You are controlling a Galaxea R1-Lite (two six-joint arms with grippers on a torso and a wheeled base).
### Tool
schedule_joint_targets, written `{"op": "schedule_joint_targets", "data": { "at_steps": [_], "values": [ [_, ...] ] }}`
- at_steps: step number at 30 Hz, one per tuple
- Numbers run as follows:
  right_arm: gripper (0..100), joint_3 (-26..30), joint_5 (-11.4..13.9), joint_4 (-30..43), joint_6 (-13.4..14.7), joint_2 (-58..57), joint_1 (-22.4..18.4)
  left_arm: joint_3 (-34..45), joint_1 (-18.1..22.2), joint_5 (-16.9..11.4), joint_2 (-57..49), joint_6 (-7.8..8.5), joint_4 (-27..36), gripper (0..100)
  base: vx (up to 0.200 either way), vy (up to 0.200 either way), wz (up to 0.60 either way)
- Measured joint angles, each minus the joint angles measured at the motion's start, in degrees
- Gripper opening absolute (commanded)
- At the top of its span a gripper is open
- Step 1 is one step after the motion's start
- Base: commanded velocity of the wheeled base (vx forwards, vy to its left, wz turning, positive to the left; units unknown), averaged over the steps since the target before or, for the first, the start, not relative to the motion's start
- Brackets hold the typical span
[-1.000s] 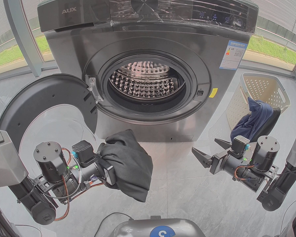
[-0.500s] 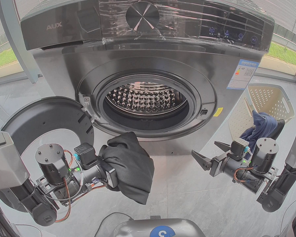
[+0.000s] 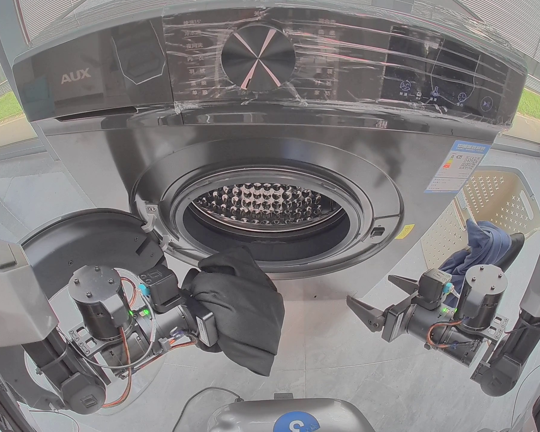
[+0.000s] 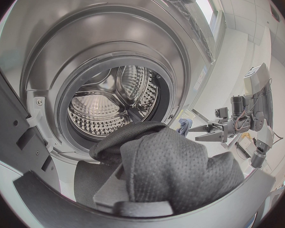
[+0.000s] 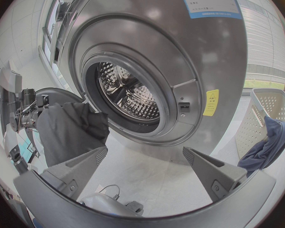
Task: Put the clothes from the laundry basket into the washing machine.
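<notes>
Black garment (image 3: 246,307) in left pincer (image 3: 222,325), before open washing machine (image 3: 264,145)

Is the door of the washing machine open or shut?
Open: the door hangs swung aside at the robot's left, and the steel drum shows through the round opening.

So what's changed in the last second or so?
The whole view has shifted: the washing machine looms larger, so the camera has come closer rather than the things moving. The left gripper still holds the black garment before the drum opening. The right gripper stays open and empty. The blue garment still hangs over the laundry basket.
</notes>
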Motion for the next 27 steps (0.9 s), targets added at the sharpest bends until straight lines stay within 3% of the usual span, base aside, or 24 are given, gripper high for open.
{"op": "schedule_joint_targets", "data": {
  "at_steps": [24,27],
  "values": [
    [100,2.73,0.11,0.00,0.05,-0.02,2.65,0.89,-3.22,0.52,2.57,0.74,0.02,0,0.000,0.000,0.00],
    [100,2.89,0.09,0.00,0.09,0.05,2.97,0.96,-3.83,0.52,3.12,0.73,0.02,0,0.200,0.000,0.00]
  ]
}}
